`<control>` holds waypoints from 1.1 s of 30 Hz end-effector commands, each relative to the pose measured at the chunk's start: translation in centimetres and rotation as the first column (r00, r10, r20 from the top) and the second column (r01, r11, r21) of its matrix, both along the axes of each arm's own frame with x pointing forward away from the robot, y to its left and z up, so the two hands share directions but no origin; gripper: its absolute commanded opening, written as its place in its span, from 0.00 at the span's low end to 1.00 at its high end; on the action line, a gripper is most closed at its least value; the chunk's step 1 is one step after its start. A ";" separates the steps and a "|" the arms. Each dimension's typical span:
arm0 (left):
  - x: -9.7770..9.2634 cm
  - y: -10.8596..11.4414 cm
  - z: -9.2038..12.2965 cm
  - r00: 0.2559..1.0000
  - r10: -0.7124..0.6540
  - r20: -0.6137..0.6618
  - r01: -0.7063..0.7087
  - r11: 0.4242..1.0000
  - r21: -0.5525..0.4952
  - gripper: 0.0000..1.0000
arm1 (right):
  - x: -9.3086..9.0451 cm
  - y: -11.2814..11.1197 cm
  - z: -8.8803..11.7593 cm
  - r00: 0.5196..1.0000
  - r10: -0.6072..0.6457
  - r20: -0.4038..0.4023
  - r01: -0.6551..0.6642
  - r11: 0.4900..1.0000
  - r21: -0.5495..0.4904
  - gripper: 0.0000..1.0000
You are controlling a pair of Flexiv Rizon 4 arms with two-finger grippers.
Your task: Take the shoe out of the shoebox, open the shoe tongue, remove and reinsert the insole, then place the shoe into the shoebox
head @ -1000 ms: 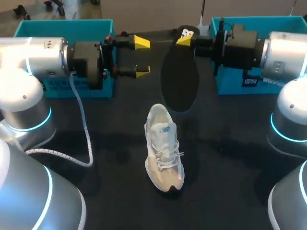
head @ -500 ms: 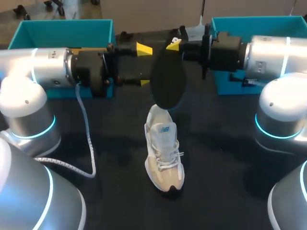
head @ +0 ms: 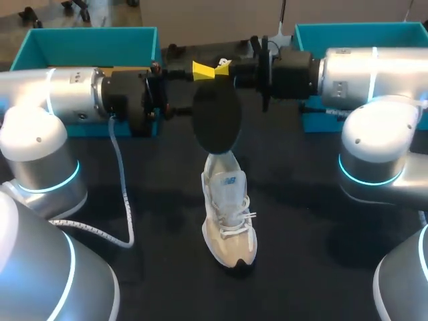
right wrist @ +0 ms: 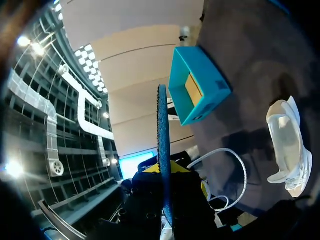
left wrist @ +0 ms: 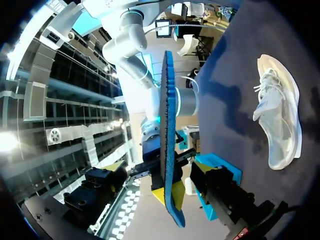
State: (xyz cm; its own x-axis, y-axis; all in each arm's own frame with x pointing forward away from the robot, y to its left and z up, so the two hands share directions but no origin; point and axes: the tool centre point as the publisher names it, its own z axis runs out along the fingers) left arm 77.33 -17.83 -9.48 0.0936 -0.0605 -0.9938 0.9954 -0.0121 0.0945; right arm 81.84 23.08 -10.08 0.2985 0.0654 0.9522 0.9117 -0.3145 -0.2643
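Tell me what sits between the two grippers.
The black insole, pinched by the right gripper, hangs just ahead of the left gripper; the head view shows it.

One white shoe (head: pixel 229 217), one dark insole (head: pixel 215 124), two teal boxes (head: pixel 87 41) (head: pixel 358 32), two robot arms (head: pixel 60 93) (head: pixel 364 70), one table (head: pixel 314 254).

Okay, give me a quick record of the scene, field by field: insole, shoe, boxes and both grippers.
insole: black, hanging from the right gripper, lower end over the shoe's heel
shoe: white, upright on the table, outside both boxes
right gripper: shut on the insole's upper end
left gripper: open, close beside the insole
boxes: teal left box and right box, far side
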 end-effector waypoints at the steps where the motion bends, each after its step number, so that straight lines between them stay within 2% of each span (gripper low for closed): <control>1: 0.4 -0.5 -0.3 1.000 -0.007 0.001 0.007 1.000 -0.002 0.47 | 0.1 1.0 0.0 1.000 -0.010 -0.002 0.010 1.000 -0.004 0.00; 2: 0.4 -0.6 -0.4 1.000 -0.007 0.003 0.007 1.000 0.000 0.36 | 0.1 1.0 0.0 1.000 -0.010 -0.002 0.010 1.000 -0.006 0.00; 3: 0.4 -0.6 -0.5 1.000 -0.005 0.002 0.005 1.000 0.002 0.34 | 0.0 1.0 0.0 1.000 -0.009 -0.002 0.009 1.000 -0.005 0.00; 5: 0.3 -0.6 -0.6 1.000 -0.006 0.000 0.006 1.000 0.004 0.15 | -0.1 1.0 -0.1 1.000 -0.010 -0.003 0.010 1.000 -0.005 0.00; 6: 0.3 -0.7 -0.6 1.000 -0.008 0.000 0.008 1.000 0.005 0.10 | -0.1 1.0 -0.1 1.000 -0.009 -0.004 0.009 1.000 -0.005 0.00; 7: 0.3 -0.7 -0.6 1.000 -0.009 -0.002 0.009 1.000 0.008 0.00 | -0.1 1.0 -0.2 1.000 -0.006 -0.010 0.006 1.000 -0.006 0.00; 18: -0.1 -0.9 -0.7 1.000 -0.024 0.001 0.024 1.000 0.014 0.00 | -0.1 0.5 -0.3 1.000 -0.004 0.000 0.004 1.000 0.003 0.01; 19: -0.1 -0.8 -0.6 1.000 -0.023 0.000 0.023 1.000 0.013 0.00 | -0.1 0.5 -0.3 1.000 0.000 0.012 0.000 1.000 0.011 0.26; 20: -0.2 -0.7 -0.5 1.000 -0.023 -0.003 0.023 1.000 0.010 0.00 | -0.1 0.3 -0.3 1.000 -0.013 0.020 0.013 1.000 0.012 0.57; 21: -0.2 -0.6 -0.5 1.000 -0.021 -0.002 0.021 1.000 0.008 0.00 | -0.2 0.1 -0.4 0.999 -0.020 0.028 0.019 1.000 0.018 1.00; 33: 0.8 2.1 -0.5 0.999 -0.010 -0.045 0.010 1.000 0.001 0.00 | -3.5 -3.8 -0.6 0.980 -0.013 0.198 0.012 1.000 0.006 1.00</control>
State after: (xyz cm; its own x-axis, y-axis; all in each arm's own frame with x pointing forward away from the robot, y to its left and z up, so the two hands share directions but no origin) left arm 78.04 -16.46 -9.86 0.0450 -0.0587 -0.9973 0.9988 -0.0152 0.0460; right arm 79.86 21.48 -10.56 0.1227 0.0843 0.9889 0.9403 -0.3285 -0.0887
